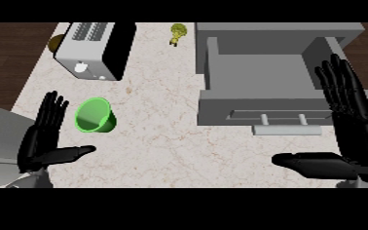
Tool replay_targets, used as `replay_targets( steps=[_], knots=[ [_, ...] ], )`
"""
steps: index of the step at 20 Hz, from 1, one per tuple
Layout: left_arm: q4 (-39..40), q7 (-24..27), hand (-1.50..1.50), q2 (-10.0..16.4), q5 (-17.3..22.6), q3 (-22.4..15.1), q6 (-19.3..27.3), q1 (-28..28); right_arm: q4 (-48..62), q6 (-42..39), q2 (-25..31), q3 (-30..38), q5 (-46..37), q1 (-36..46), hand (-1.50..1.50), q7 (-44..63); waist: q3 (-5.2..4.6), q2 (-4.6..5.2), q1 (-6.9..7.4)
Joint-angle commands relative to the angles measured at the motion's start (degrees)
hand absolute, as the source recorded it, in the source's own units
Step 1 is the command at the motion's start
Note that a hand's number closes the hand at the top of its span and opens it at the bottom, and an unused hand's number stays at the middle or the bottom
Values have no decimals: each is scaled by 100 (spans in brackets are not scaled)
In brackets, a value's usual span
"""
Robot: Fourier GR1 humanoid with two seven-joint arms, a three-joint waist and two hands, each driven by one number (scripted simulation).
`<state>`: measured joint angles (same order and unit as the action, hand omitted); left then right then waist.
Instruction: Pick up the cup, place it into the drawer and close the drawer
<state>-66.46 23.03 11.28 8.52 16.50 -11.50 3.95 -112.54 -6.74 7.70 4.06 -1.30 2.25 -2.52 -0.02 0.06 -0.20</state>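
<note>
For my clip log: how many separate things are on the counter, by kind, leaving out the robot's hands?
Green cup: 1
Toaster: 1
Grey drawer, open: 1
Small yellow-green item, kind unclear: 1
Brown round thing, mostly hidden behind the toaster: 1
Total: 5

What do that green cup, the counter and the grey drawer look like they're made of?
Green cup: probably plastic, uniformly bright green with a slight sheen. Counter: looks like stone, maybe marble, pale with brownish veining. Drawer: plain matte grey, perhaps painted metal or plastic; the look leaves it open.
</note>
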Motion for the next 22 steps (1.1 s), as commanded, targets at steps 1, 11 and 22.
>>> replay_targets(
  steps=[1,11,22],
  knots=[
    [1332,932,-150,137,-195,155,-139,221,-352,68,-104,-87,-20,-99,-150,288,-3,0,-19],
    [4083,2528,-150,575,-417,406,-255,1426,-588,-178,185,244,247,180,-150,673,-7,8,-53],
    [5556,3833,-150,694,-616,456,-392,1841,31,-348,93,229,215,54,-150,-20,-16,39,-104]
  ],
)
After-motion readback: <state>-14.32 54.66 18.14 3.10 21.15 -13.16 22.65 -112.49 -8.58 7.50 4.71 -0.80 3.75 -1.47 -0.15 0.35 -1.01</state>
